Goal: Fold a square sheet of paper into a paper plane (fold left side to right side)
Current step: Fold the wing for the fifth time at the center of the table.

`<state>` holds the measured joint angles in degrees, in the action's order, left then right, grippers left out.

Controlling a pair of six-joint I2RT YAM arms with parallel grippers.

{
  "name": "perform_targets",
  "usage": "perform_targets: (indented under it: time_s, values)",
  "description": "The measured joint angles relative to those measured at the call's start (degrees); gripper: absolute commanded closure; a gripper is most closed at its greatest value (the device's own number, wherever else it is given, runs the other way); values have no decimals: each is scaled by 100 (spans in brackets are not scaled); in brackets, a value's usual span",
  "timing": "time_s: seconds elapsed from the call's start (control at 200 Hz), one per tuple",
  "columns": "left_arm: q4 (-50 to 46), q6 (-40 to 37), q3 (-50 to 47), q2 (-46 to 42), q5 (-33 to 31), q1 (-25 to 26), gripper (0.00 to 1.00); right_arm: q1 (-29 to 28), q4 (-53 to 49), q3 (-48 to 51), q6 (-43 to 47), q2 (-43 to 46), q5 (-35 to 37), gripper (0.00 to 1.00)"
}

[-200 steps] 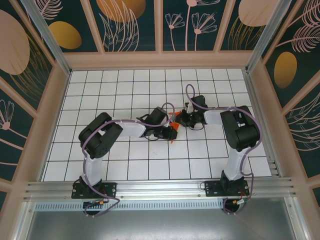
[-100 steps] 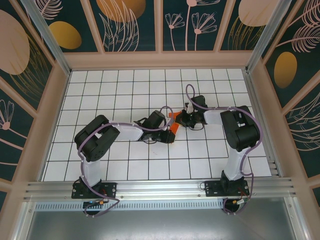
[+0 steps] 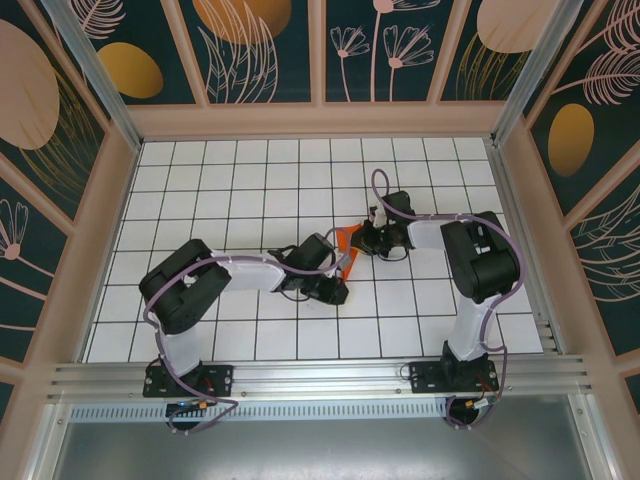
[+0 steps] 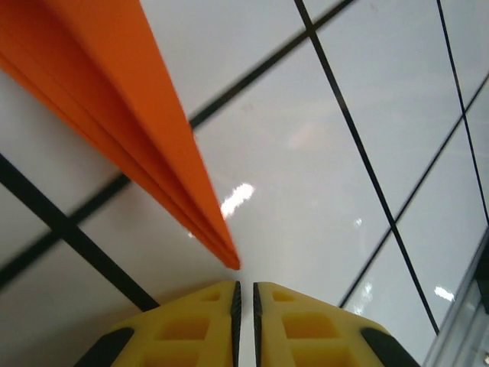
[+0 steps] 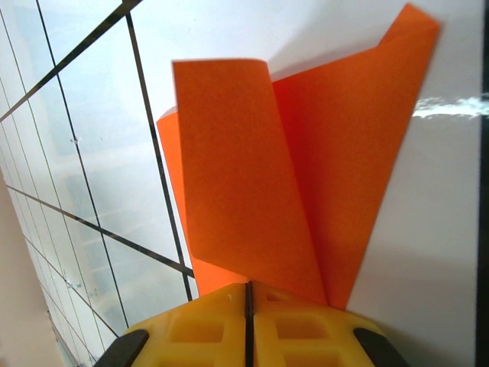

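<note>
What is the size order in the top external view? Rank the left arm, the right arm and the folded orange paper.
1. Left arm and right arm: they look alike, so they tie.
2. Folded orange paper: by far the smallest, partly hidden under the arms.

Left tool (image 4: pixel 245 286), right tool (image 5: pixel 248 289) closed

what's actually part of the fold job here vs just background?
Job:
- orange paper plane, part folded
- right tool, shut on its near edge
- left tool, shut just short of its pointed tip, gripping nothing

Background:
- white gridded table
- floral wall panels
- aluminium rail at the near edge
</note>
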<state>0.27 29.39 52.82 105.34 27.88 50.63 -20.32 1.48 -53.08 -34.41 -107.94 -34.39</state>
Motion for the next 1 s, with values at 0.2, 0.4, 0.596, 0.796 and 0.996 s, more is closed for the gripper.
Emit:
perform_targets:
  time_s: [0.2,0.4,0.596,0.796,0.996]
  values:
    - [-116,87,116,-348,151,-175,86,0,0,0,0,0,-2,89]
    - [68,236,369,-319,188,-389,86,0,0,0,0,0,-4,89]
    - [260,238,734,-195,236,-398,85,0,2,0,0,0,-7,89]
    - [271,164,896,369,164,-463,85,0,2,0,0,0,-13,89]
    - [339,168,896,868,170,-538,86,0,26,13,-2,17,-20,89]
